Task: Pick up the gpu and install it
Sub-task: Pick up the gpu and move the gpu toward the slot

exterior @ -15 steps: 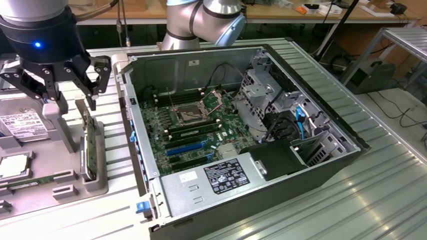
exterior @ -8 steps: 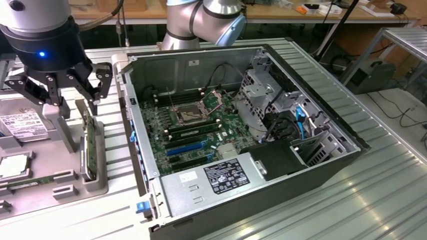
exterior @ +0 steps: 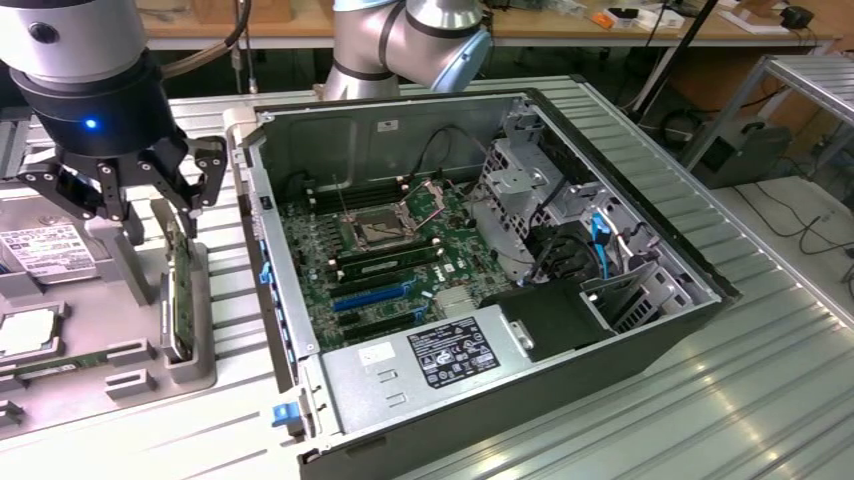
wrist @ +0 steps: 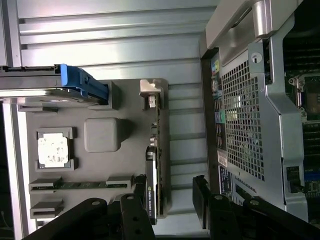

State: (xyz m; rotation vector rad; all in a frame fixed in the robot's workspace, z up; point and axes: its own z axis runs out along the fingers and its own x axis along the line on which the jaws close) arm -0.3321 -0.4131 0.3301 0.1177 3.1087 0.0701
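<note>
Beside the open computer case (exterior: 307, 130), the gripper (exterior: 134, 205) hangs wide open and empty just above the gpu (exterior: 174, 300). The card stands on edge in a gray holder tray (exterior: 200, 375), its long axis running between the jaws.

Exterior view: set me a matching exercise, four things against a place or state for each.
Things:
1. gpu
2. gripper
3. hard drive
4. case

Places or states:
A. open, motherboard showing
B. open, fingers either side of the gpu's top
C. standing on edge in the grey holder
D. white label, at the exterior view's left edge

Pairs: 1-C, 2-B, 3-D, 4-A
</note>
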